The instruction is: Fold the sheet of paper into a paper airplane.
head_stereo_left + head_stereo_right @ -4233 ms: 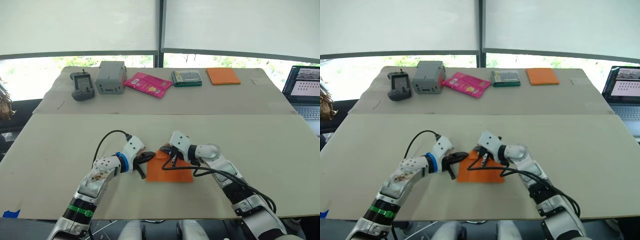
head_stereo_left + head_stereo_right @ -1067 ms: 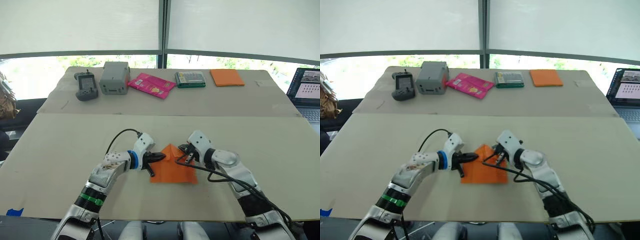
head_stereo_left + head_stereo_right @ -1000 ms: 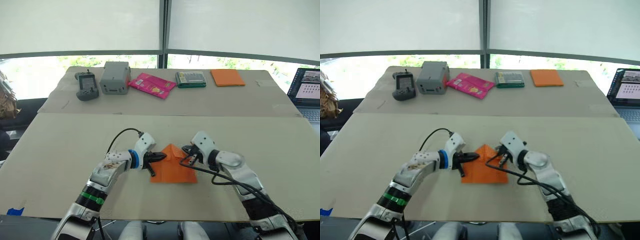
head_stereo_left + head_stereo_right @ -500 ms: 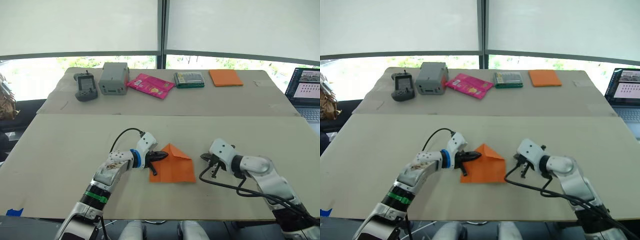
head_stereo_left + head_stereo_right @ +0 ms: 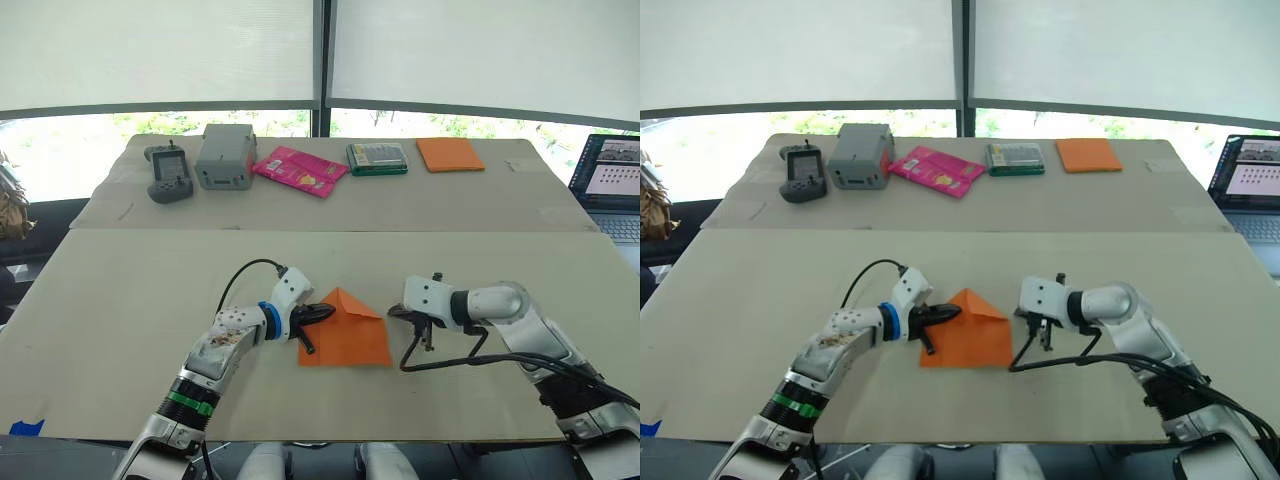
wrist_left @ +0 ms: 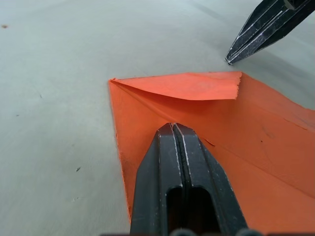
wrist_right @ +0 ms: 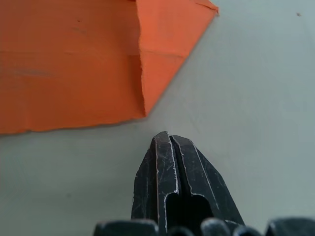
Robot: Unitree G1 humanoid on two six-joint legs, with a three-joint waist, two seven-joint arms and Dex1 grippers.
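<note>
The paper (image 5: 345, 332) lies flat on the near table (image 5: 120, 300), its far corners folded to a point at 12 o'clock. The left gripper (image 6: 173, 129), clenched, presses on its 9 o'clock edge. The right gripper (image 7: 168, 138), also clenched and holding nothing, sits just off the paper's 3 o'clock edge, seemingly not touching it.

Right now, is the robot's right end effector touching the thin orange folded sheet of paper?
Apart. In the right wrist view, bare table separates the shut right end effector from the sheet of paper's edge.
</note>
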